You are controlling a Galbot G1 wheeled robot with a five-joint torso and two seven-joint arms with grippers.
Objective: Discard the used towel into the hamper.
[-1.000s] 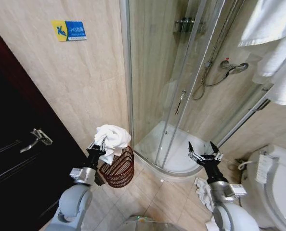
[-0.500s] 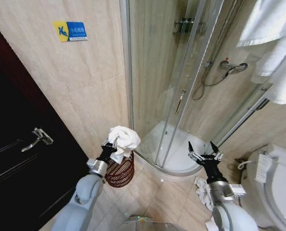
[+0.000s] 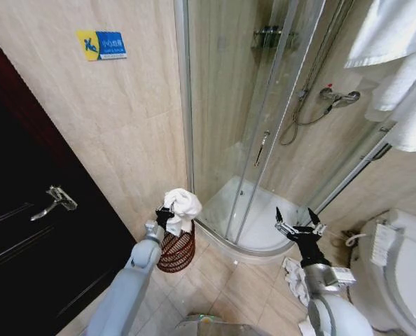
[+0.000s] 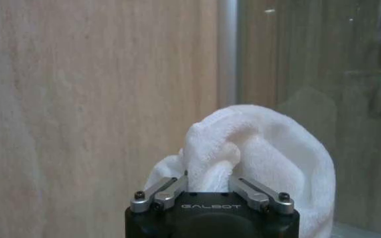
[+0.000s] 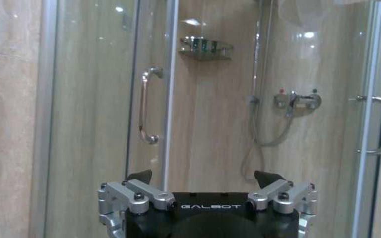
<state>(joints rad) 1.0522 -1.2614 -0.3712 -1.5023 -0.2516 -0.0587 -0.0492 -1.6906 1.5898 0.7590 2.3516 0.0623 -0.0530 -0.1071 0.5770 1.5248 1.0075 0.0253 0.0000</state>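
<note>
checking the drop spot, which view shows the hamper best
The head view: the hamper stands on the floor by the shower, with the left hand holding the towel above its rim. The left wrist view shows towel and wall; the right wrist view shows the shower.

I'm seeing soft, nubby white terry cloth in the towel (image 4: 257,148), pinched by the left gripper (image 4: 207,184) with its matt black body and dull metal fingers. The hamper (image 3: 176,246) is looking like thin dark reddish-brown wire. Glossy beige wall tile (image 3: 117,133) and clear shower glass (image 5: 91,99) are reflecting light.
</note>
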